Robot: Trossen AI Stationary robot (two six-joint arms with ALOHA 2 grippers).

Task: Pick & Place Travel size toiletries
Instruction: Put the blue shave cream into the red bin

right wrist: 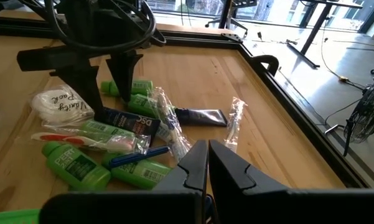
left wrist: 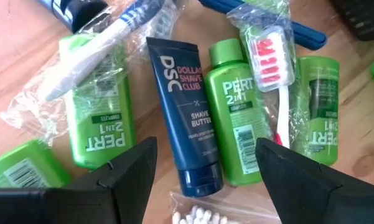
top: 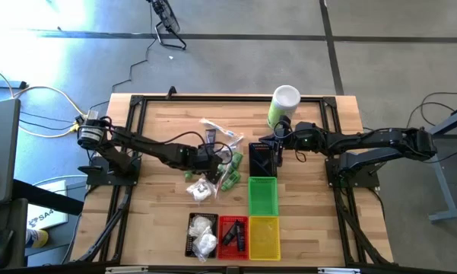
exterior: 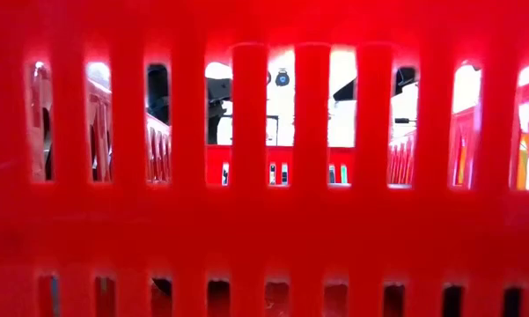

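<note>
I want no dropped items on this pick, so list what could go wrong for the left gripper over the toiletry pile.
1. The open left gripper straddles the dark blue tube, but a green bottle lies tight beside it; a finger may land on the bottle.
2. A wrapped toothbrush overlaps that bottle and could be dragged along.
3. The cotton swab pack sits just below the tube and may catch.

Robotics lab or workshop: wooden worktop [top: 304, 221] with black metal frame [top: 137, 103], concrete floor [top: 236, 19], loose cables [top: 38, 95] trailing beside it, large windows [right wrist: 261, 9] beyond desk legs [right wrist: 314, 28].
</note>
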